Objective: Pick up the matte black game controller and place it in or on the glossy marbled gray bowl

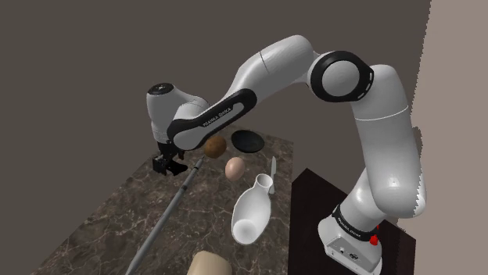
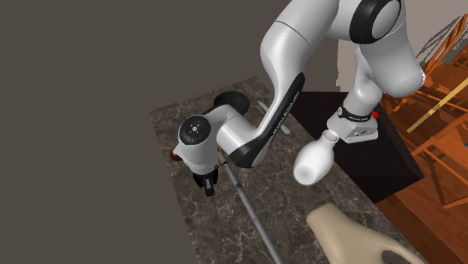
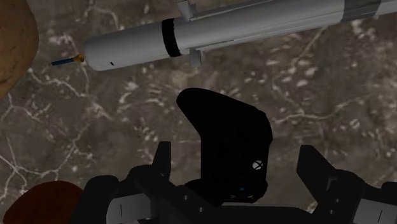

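**Grasp pending: jaws wide, controller between them, not clasped**

Step in hand, by my read: close on the controller, then lift.
- Gripper (image 3: 238, 156) is spread wide. The game controller (image 3: 222, 121) lies on the counter straight below it, between the fingers (image 3: 163, 167), with a gap on each side. Not held.
- Go straight down, no yaw. The fingers straddle the main body, so close across that and not across the horn that points away from the gripper.
- The gaps look roughly even. Keep it centred so neither finger shoves it sideways first.
- The rod (image 3: 254, 28) lies just past the controller, beyond the fingertips. Stay short of it and lift vertically before any traverse.
- The bowl (image 1: 247, 141) sits off to the shoulder view's right of the gripper, past two egg-shaped things. Carry high over those.

Materials and shapes, big to small:
- Counter (image 1: 102, 226): dark brown stone with pale veins, flat and polished-looking. Probably slick, so the controller can slide if nudged.
- Rod: long pale grey cylinder with a black band and a thin tip. Likely to roll.
- Vase (image 1: 252, 212): plain white, lying on its side, well clear of the gripper.
- Bowl: dark, shallow and round, reads near black.
- Controller: matte black with no highlights, lumpy with curved flanks. Expect it to squirm under flat pads.
- Brown egg (image 1: 215, 146) and pinkish egg (image 1: 234, 167): smooth, near the gripper.
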Motion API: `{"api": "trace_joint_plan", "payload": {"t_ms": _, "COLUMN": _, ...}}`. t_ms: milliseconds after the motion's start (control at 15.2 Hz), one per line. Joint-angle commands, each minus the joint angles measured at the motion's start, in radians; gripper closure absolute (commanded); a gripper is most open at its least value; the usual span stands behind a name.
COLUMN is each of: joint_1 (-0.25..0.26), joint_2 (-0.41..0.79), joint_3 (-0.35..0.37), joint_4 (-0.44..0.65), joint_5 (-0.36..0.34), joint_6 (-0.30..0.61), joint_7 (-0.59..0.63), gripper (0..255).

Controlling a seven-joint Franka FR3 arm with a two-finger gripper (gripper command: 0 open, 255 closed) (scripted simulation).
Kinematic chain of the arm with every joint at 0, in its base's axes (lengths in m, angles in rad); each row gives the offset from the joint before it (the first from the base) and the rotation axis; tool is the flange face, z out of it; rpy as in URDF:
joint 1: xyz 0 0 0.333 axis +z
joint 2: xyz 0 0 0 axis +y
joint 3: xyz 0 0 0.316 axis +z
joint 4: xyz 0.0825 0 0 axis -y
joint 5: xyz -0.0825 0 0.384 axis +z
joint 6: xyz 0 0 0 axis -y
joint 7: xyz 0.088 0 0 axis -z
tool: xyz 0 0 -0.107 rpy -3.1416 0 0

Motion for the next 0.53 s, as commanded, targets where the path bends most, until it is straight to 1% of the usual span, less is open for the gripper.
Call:
{"api": "trace_joint_plan", "payload": {"t_ms": 0, "joint_1": 0.0, "joint_2": 0.0, "joint_3": 0.0, "joint_4": 0.0, "joint_5": 0.0, "joint_6": 0.0, "joint_7": 0.0, "gripper": 0}}
{"api": "trace_joint_plan", "payload": {"t_ms": 66, "joint_1": 0.0, "joint_2": 0.0, "joint_3": 0.0, "joint_4": 0.0, "joint_5": 0.0, "joint_6": 0.0, "joint_7": 0.0, "gripper": 255}}
{"api": "trace_joint_plan", "payload": {"t_ms": 462, "joint_1": 0.0, "joint_2": 0.0, "joint_3": 0.0, "joint_4": 0.0, "joint_5": 0.0, "joint_6": 0.0, "joint_7": 0.0, "gripper": 255}}
